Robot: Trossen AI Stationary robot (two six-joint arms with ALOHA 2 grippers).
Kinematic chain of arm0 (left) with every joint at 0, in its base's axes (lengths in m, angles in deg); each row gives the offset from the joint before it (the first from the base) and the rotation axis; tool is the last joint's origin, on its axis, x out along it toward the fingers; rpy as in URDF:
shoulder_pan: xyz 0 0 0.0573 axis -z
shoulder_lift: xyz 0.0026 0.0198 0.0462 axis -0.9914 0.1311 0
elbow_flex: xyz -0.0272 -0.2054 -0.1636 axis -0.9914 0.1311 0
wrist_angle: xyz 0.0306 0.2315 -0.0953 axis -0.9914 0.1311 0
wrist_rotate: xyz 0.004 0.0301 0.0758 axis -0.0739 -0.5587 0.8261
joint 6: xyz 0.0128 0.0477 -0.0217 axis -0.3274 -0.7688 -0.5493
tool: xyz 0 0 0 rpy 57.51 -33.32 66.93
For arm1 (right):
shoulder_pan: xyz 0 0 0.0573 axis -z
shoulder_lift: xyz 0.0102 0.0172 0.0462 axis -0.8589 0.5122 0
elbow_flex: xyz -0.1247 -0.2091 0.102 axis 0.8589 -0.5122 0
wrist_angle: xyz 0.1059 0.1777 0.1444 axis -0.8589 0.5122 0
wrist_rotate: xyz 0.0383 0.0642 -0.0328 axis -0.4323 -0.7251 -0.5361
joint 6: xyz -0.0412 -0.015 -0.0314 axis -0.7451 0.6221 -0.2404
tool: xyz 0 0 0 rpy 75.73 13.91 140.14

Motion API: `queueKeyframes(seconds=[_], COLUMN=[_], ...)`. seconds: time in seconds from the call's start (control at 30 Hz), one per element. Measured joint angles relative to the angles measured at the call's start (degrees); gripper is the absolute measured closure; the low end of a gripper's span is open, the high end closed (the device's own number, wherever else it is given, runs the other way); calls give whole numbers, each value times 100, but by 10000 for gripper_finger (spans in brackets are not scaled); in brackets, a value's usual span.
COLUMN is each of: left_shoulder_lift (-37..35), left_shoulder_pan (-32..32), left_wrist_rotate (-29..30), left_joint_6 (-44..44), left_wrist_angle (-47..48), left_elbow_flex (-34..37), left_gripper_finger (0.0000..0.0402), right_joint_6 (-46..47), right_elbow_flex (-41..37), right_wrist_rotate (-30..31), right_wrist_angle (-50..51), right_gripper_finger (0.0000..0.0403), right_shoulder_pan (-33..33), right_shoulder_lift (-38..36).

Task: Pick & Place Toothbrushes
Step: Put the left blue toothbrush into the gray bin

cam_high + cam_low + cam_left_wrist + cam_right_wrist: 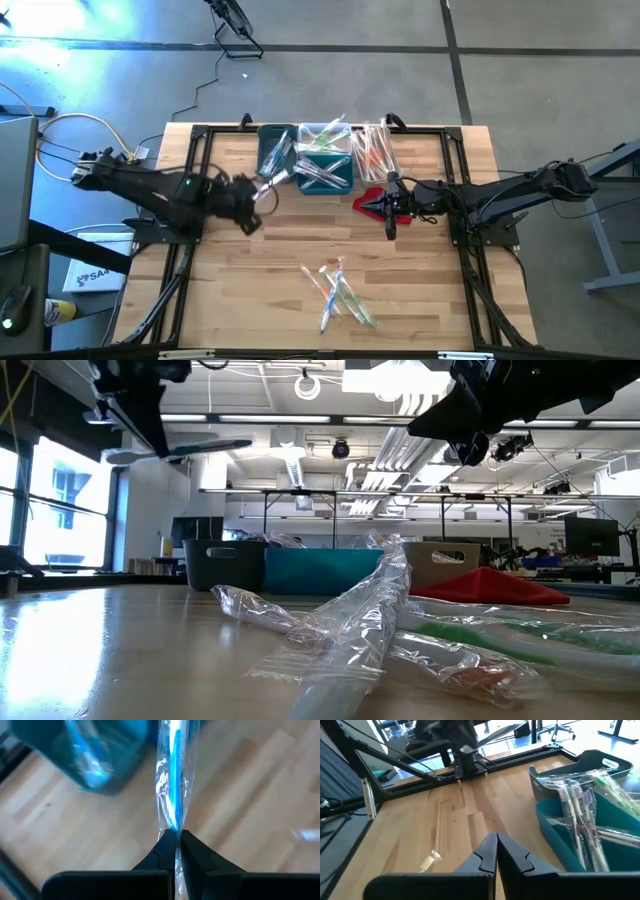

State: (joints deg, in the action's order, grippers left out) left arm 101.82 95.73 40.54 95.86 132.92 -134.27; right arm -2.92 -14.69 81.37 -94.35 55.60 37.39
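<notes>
Teal bin (322, 176) holds wrapped toothbrushes (580, 815). Left tool (176, 837) grips a blue toothbrush (173, 795); high view adds closed, empty right tool (389, 226).

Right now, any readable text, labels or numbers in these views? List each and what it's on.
"SA": only these letters read, on the white box on the floor left of the table; the rest of its print is too small to read.
Toothbrushes and their wrappers: no legible print in any view.
Bins: no labels visible.
Monitors and room background in the low view: nothing legible.
</notes>
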Motion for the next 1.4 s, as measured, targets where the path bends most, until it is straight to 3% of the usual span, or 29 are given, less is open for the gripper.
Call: queueKeyframes(seconds=[0.17,0.33,0.53,0.83,1.1,1.4], left_shoulder_lift=[-125,-102,-33,72,547,1493], left_shoulder_pan=[-973,-2087,-3447,-5043,-5378,-5378], left_wrist_rotate=[-67,-635,-1716,-3306,-4041,-4511], left_joint_6=[-589,-1601,-2414,-2550,-2422,-2089], left_wrist_angle=[-198,-1000,-2437,-3223,-5036,-5668], left_elbow_flex=[0,1,228,763,1094,1113], left_gripper_finger=[396,396,396,396,396,396], right_joint_6=[-14,-10,-4,51,53,45], right_elbow_flex=[0,0,0,0,0,0], right_wrist_rotate=[308,791,1122,1178,1811,2092], right_wrist_angle=[0,0,0,0,-2,-2], right_gripper_finger=[399,399,399,399,399,399], right_shoulder_pan=[0,0,0,0,0,0], right_shoulder_lift=[0,0,0,0,0,0])
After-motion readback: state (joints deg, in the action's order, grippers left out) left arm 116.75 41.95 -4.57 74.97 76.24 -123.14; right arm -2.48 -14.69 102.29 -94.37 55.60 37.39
